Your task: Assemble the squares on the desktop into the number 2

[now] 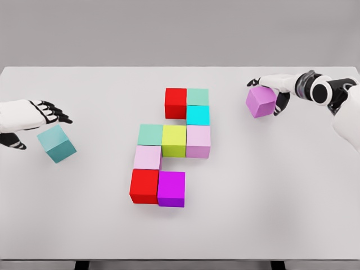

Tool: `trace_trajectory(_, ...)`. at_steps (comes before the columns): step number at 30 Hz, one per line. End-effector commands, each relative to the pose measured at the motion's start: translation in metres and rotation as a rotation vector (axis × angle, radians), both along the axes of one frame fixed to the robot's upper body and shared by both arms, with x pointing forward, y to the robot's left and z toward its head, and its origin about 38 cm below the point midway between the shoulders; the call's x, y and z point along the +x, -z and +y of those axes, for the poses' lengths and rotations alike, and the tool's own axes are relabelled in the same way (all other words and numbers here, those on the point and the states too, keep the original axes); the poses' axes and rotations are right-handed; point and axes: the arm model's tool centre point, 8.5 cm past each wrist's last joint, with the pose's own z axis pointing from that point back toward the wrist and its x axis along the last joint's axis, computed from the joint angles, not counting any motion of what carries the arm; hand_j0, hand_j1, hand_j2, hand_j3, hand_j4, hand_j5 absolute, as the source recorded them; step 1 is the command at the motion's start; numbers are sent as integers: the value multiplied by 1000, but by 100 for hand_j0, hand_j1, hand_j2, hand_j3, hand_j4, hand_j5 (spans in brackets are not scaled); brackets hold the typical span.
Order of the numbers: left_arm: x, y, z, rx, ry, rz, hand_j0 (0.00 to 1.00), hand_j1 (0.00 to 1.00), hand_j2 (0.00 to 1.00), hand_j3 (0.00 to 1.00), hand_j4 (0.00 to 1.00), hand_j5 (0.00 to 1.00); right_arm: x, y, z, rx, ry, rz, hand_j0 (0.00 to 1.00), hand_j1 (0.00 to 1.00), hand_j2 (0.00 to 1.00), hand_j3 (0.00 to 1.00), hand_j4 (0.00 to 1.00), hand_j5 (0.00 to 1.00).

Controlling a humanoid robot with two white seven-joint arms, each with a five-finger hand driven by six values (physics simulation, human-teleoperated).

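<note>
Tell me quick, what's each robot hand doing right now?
Left robot hand: open, beside the teal cube, not gripping it.
Right robot hand: closed on the purple cube.

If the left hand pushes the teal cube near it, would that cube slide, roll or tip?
The teal cube has flat faces and sharp edges, so it would probably slide, not roll. It looks as tall as wide, so a low push is unlikely to tip it. The smooth white table may let it skid. The left hand sits beside it, open.
</note>
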Motion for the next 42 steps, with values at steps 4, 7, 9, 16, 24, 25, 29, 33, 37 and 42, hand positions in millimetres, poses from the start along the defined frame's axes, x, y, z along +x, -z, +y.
trace_trajectory(4, 4, 12, -6, 14, -2, 0, 100, 100, 100, 100, 100, 100, 0, 0, 8, 4, -16, -2, 67, 67, 67, 67, 67, 67)
trace_trajectory(7, 8, 22, -9, 39, -5, 0, 100, 100, 100, 100, 100, 100, 0, 1, 8, 4, -16, -2, 47, 47, 47, 47, 47, 47)
trace_trajectory(9, 8, 26, -8, 68, -6, -2, 100, 100, 100, 100, 100, 100, -1, -1, 5, -1, -26, -6, 46, 46, 46, 46, 46, 46)
trace_trajectory(16, 12, 36, -9, 88, -17, 2, 100, 100, 100, 100, 100, 100, -27, -83, -4, 49, -246, -220, 48, 48, 48, 48, 48, 48)
trace_trajectory(24, 17, 51, -16, 108, -20, 5, 100, 100, 100, 100, 100, 100, -140, -101, 15, -39, -807, -259, 50, 50, 50, 50, 50, 50)
trace_trajectory(25, 17, 51, -16, 108, -20, 5, 100, 100, 100, 100, 100, 100, -146, -98, 15, -44, -838, -253, 50, 50, 50, 50, 50, 50)
trace_trajectory(29, 17, 53, -16, 116, -20, 7, 99, 99, 99, 99, 99, 99, -164, -72, 17, -37, -867, -175, 50, 50, 50, 50, 50, 50)
trace_trajectory(33, 17, 55, -17, 121, -18, 6, 94, 94, 94, 94, 94, 94, -177, -39, 29, -17, -913, -82, 49, 49, 49, 49, 49, 49)
trace_trajectory(37, 16, 56, -17, 121, -18, 9, 75, 75, 75, 75, 75, 75, -179, -32, 41, 6, -937, -73, 49, 49, 49, 49, 49, 49)
trace_trajectory(42, 15, 58, -17, 123, -18, 13, 60, 60, 60, 60, 60, 60, -183, -21, 67, 52, -990, -64, 49, 49, 49, 49, 49, 49)
